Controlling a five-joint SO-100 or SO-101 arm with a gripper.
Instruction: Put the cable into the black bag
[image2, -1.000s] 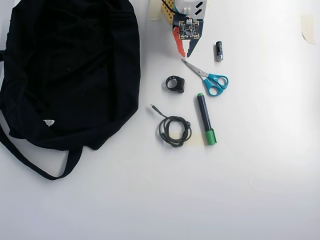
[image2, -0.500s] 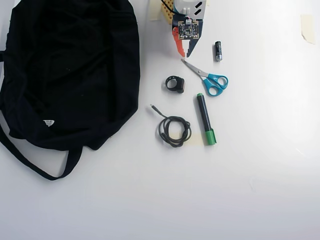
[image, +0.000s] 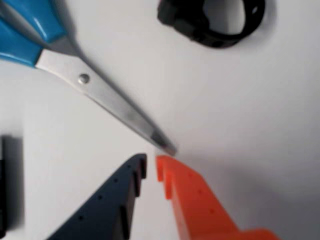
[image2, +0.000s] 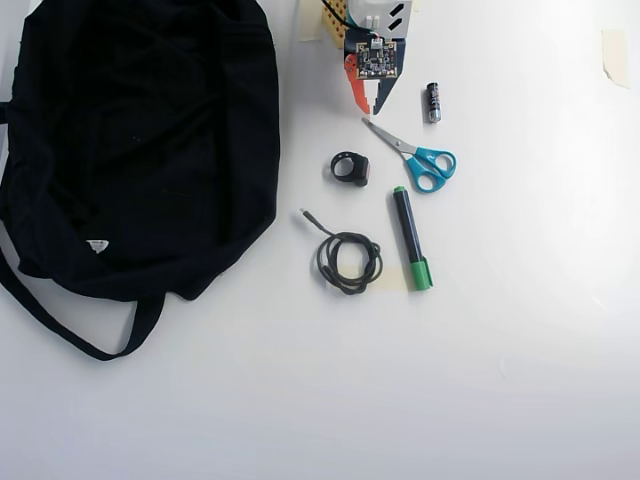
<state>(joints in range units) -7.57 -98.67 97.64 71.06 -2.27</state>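
Hovering empty, the end effector (image2: 366, 106) is showing only a narrow gap. The coiled cable (image2: 348, 261) is lying well beyond its tips, past the black ring (image2: 351, 168); opening wider before descending seems advisable, avoiding the scissors (image: 95, 85).

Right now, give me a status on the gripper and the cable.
Gripper nearly closed, empty, by scissors tip. Cable coiled on table, outside bag. Small black ring lies between gripper and cable.
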